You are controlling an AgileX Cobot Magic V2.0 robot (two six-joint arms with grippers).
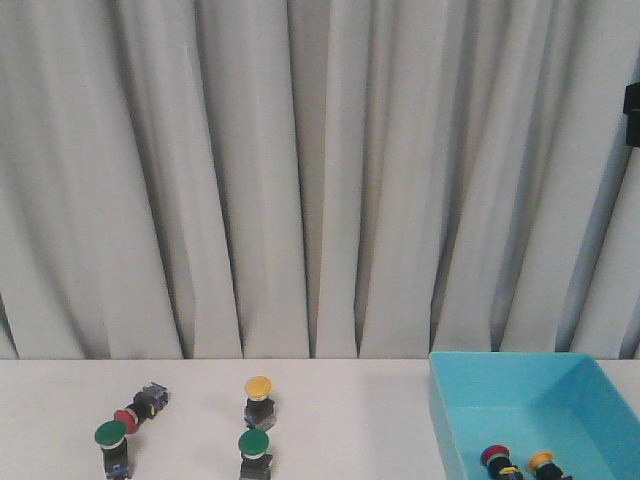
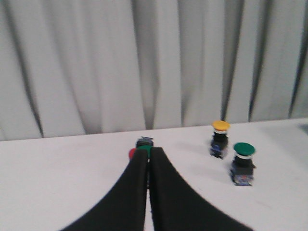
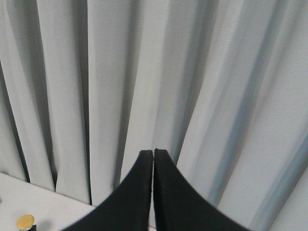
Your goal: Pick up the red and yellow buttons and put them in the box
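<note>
Four buttons out on the white tabletop (image 1: 330,420). Red button (image 1: 128,416) lying on its side toward the left, cap down at the near end, black-and-grey body pointing away. Yellow button (image 1: 259,398) upright near the middle, cap on top. Two green buttons, one (image 1: 112,444) just beside the red one, the other (image 1: 254,452) just in front of the yellow; neither wanted. Turquoise box (image 1: 480,395) at the right, already holding one red-capped button (image 1: 497,461) and one yellow-capped button (image 1: 542,464) near its front wall.

Left hand (image 2: 148,156) clenched, black fingers pressed together with nothing between, aimed low over the tabletop straight at the tipped red button (image 2: 133,153), partly hidden behind the tips. Right hand (image 3: 153,154) likewise clenched and empty, raised and facing the curtain (image 3: 192,72), only the yellow cap (image 3: 25,222) peeking in at the corner.

Probably light, rigid little parts: hard plastic, no give, no real fragility. Domed caps smooth and rounded, likely to slip out of a pinch; blocky bodies flatter and squarer, the better place to close on. For the upright yellow one, a grip across the body below the cap, or under the cap's overhang. For the lying red one, across the body's flat sides, minding a roll on the round cap. Both top-heavy when standing, so easy to topple with a nudge; green neighbours close enough to be knocked. Hands to be opened before any approach.
</note>
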